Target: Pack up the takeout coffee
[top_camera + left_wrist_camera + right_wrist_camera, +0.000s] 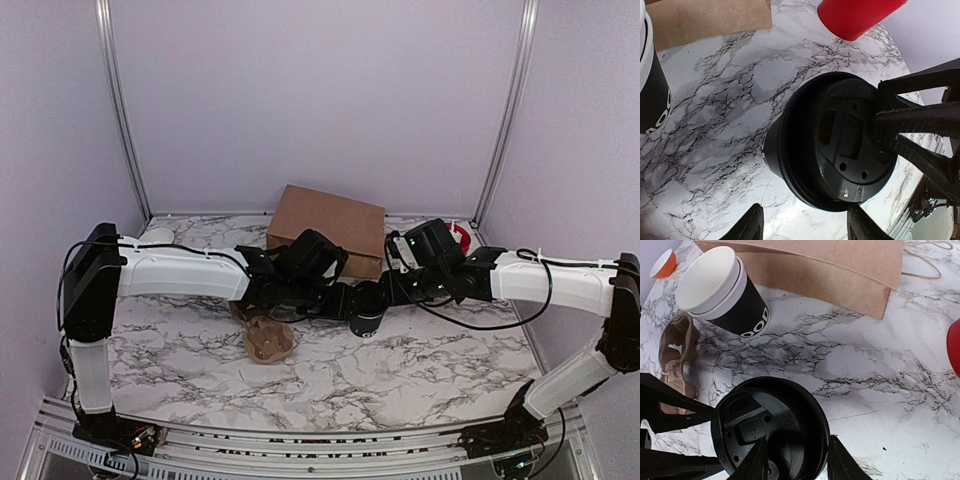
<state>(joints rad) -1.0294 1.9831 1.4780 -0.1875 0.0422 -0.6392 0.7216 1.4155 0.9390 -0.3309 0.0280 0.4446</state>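
Lidded takeout coffee (771,430) | right pincer (796,460) pinching it | left pincer (805,222) spread | orange cup (663,263) right-wrist and top

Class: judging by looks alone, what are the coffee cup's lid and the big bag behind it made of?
Lid: apparently moulded black plastic, semi-gloss, with embossed marks and small vent holes. Bag: matte brown kraft paper, with sharp folded edges and a twisted cord handle.

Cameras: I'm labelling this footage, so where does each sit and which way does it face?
Top: high behind the bases, looking down at the table, both arms showing.
Left wrist: above the lidded cup, own fingers below, right claw on the lid.
Right wrist: beside the same cup, facing the paper bag.
All share that cup.
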